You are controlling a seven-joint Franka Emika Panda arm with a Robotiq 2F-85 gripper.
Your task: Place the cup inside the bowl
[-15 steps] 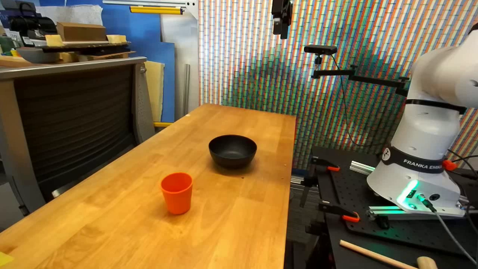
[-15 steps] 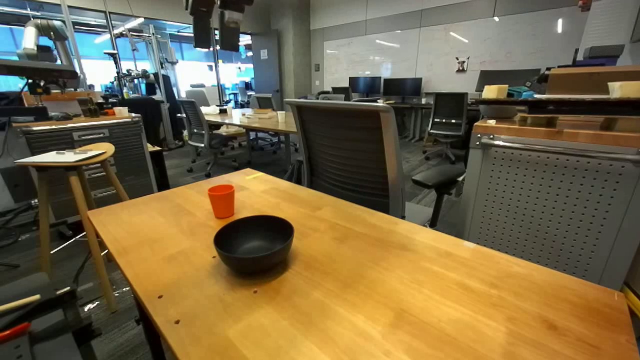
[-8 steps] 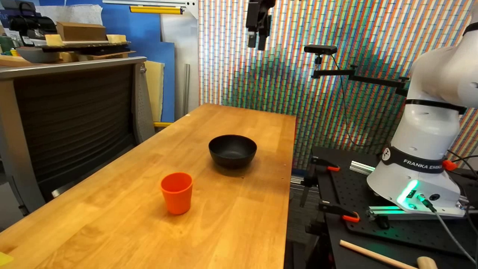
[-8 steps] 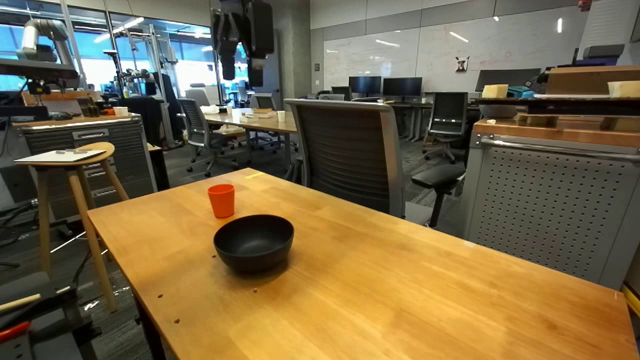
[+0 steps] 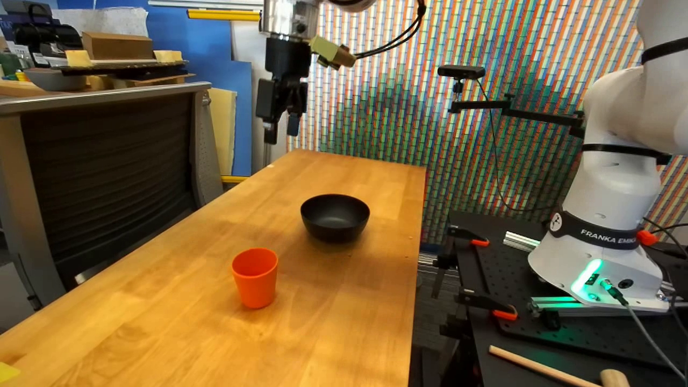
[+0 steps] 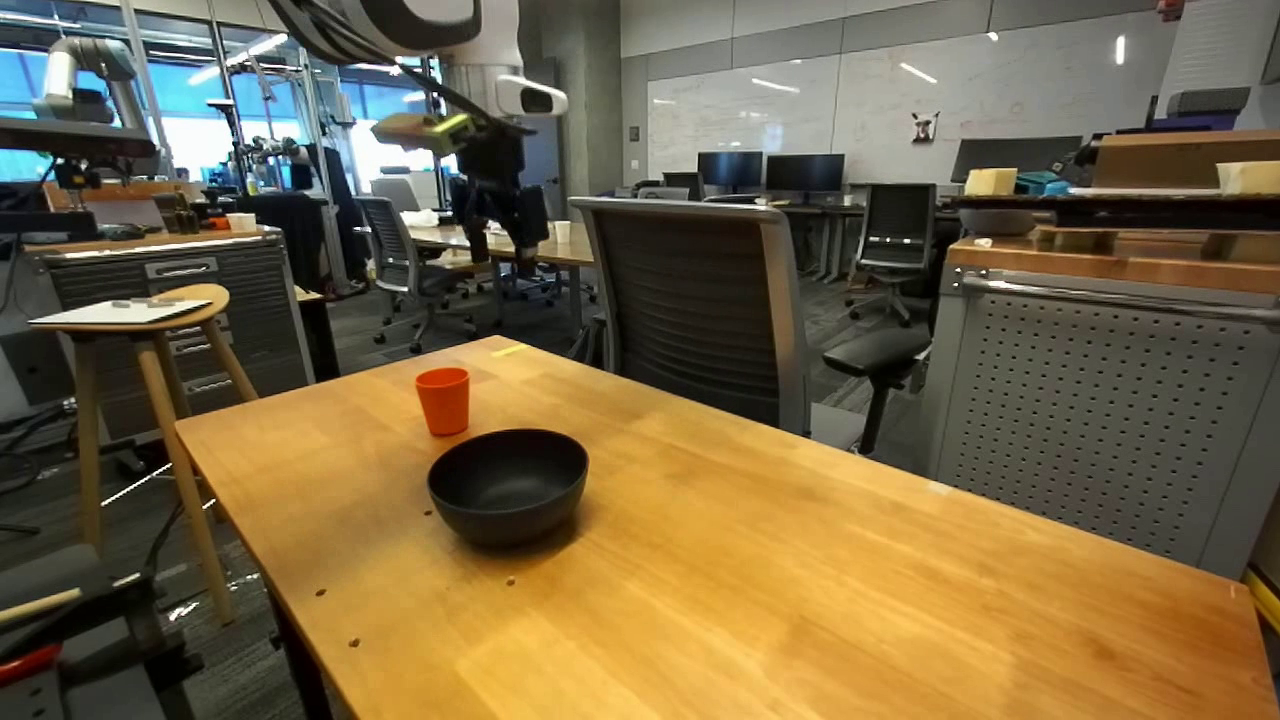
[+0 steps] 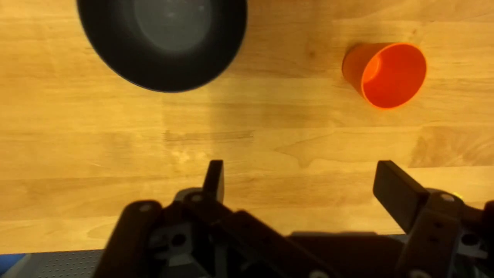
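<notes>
- The small, tapered orange-red plastic cup stands upright, mouth up, on the long light-brown wooden table, outside the bowl.
- The round, shallow black bowl sits level on the same table, near the cup and apart from it. In the wrist view it lies upper left, cut off by the top edge, with the cup upper right.
- The black two-fingered gripper hangs over the table, higher than cup and bowl in both exterior views. Its dark flat fingers are spread wide, with table wood showing between them.
- The white robot arm has its base, lit by a green strip, on a black perforated plate beside the table.
- A pale wooden rod lies beside that plate.
- An office chair with a dark ribbed back stands along a long edge of the table.
- A round wooden stool, near a table corner, carries a flat white board.
- A grey perforated metal cabinet stands beyond the chair.
</notes>
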